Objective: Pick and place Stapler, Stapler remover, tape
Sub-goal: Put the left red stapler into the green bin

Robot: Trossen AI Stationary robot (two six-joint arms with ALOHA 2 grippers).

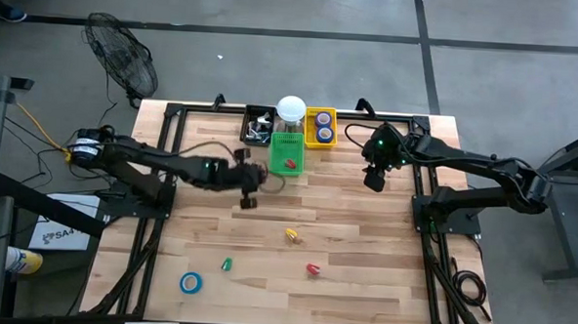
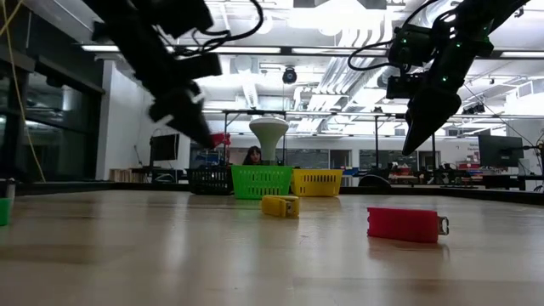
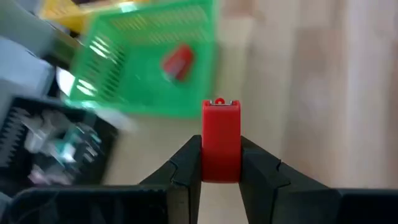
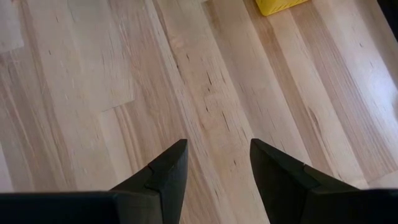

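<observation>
Left wrist view: left gripper (image 3: 221, 165) clamps a red stapler (image 3: 221, 140), lower end hidden between fingers.

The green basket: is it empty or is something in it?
Not empty. The green basket holds one red stapler on its floor; the high view shows the same red piece inside.

A robotics lab in an open industrial hall: a butcher-block wooden worktop (image 1: 364, 234) on a black metal frame (image 1: 138, 263) carries two dark robot arms over a bare concrete floor (image 1: 275, 44), with a pedestal fan (image 1: 123, 57) and loose cables (image 1: 36, 131) alongside. Beyond it, exposed ceiling ducts (image 2: 340, 81), strip lights (image 2: 340, 13), monitors (image 2: 497, 151) and a person seated at a distant desk (image 2: 252, 155).
</observation>
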